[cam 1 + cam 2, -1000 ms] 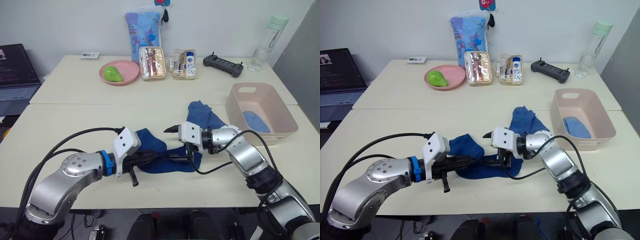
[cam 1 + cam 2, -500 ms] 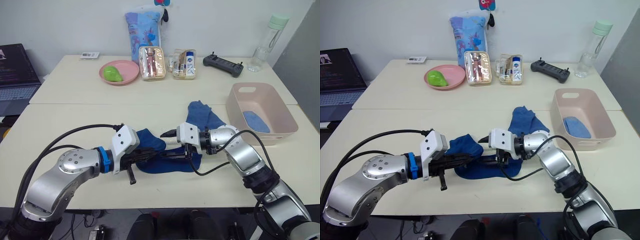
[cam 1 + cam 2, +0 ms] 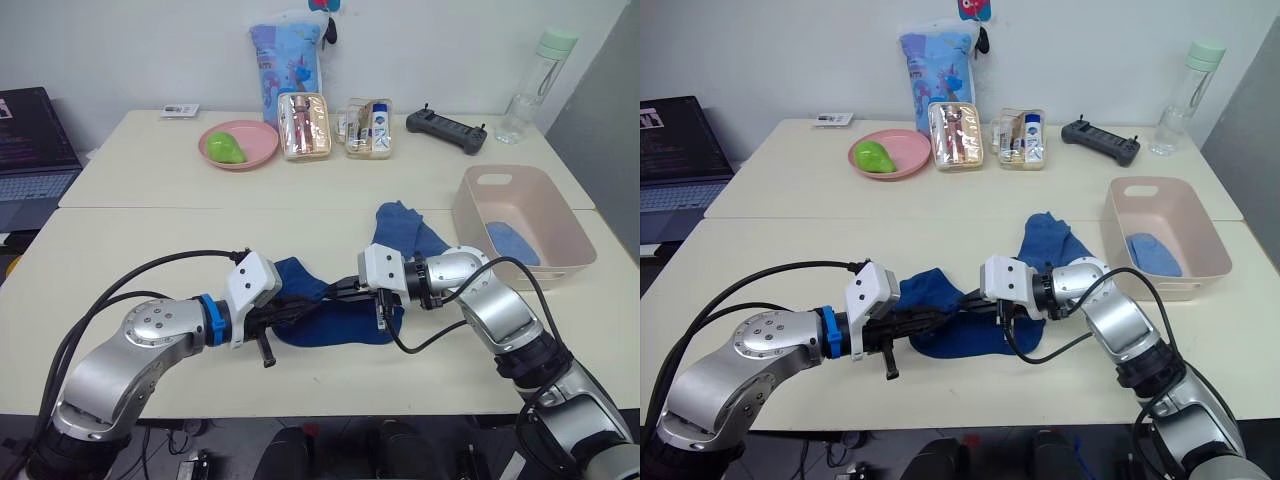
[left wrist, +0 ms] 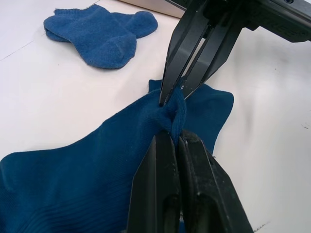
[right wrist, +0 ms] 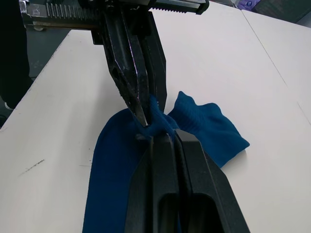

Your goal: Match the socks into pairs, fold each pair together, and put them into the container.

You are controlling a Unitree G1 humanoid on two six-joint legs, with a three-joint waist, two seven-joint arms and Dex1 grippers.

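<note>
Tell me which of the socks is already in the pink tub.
The light blue sock, lying alone on the floor of the pink tub. The others are darker and still on the table: the dark blue one pinched by both grippers, and the medium-blue ones behind it.

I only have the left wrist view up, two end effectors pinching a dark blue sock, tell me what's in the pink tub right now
Observer: The pink tub holds one folded light blue sock, lying toward its near end.
Operator: Where is the tub relative to the arms?
Observer: It stands on the table's right side, beyond the right end effector, apart from the dark blue sock being pinched.
Operator: Is the left end effector carrying the sock in the air?
Observer: No. The left end effector grips a raised fold; the rest of the sock lies flat on the table.
</note>
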